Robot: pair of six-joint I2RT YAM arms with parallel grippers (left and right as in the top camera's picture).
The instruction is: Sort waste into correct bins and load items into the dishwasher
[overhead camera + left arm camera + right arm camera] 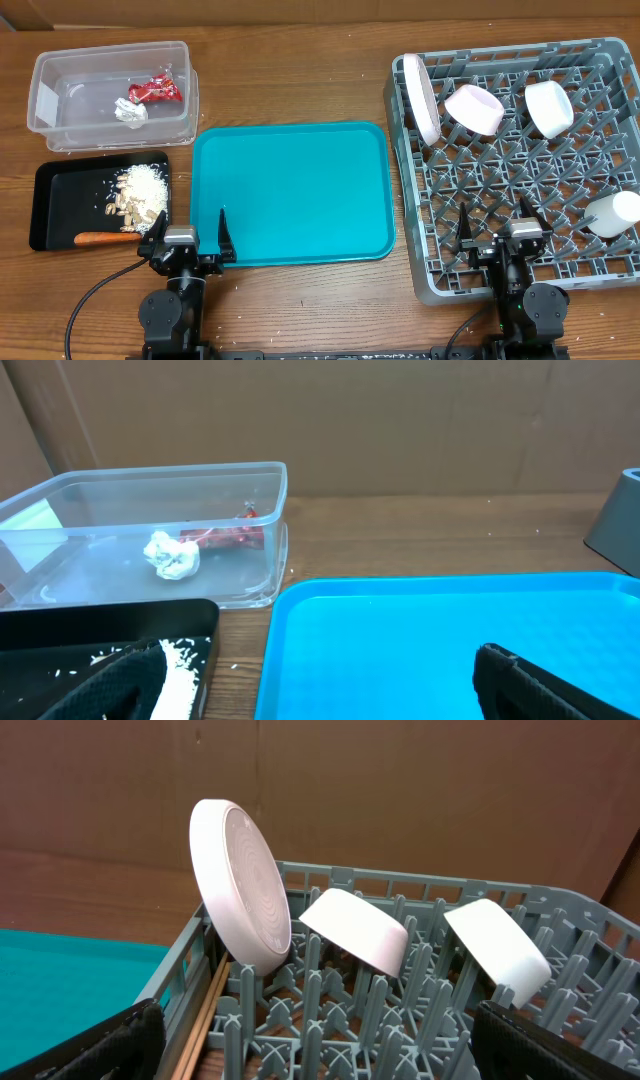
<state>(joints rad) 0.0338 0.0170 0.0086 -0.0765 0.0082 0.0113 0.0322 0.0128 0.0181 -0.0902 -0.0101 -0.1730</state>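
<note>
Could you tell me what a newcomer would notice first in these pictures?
The bright teal serving tray at the centre draws the eye first. To its right, the grey dish rack holds a white plate standing on edge, two white bowls and a small white cup. At left, a clear tub holds foil wrappers and a black tray holds food scraps with a carrot.
</note>
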